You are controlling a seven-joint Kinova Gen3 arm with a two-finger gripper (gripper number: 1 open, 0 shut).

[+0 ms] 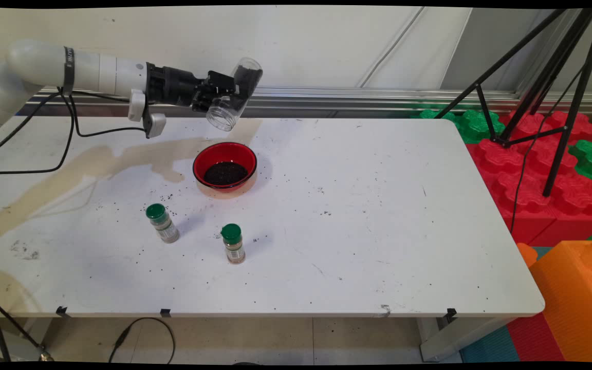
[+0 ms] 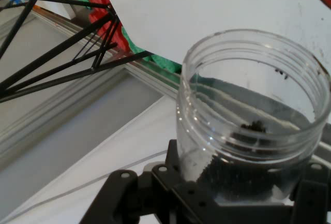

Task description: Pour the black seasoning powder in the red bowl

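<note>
**Clear jar held tilted above the red bowl**

A white table, shadowed tan on its left part and speckled with dark grains, is seen before a pale wall. A red bowl holding dark granules stands on it. Above the bowl and slightly behind it, a clear plastic jar is clamped by the black gripper, tilted with its open mouth lowered toward the bowl. Two green-capped spice bottles are stood nearer the table's front than the bowl, apart from each other. A black tripod rises far right of the bowl, over red and green foam blocks.

In the hand view the jar's inside is shown: a few dark grains cling to its wall and a dark mass sits at its base, by the gripper.
</note>
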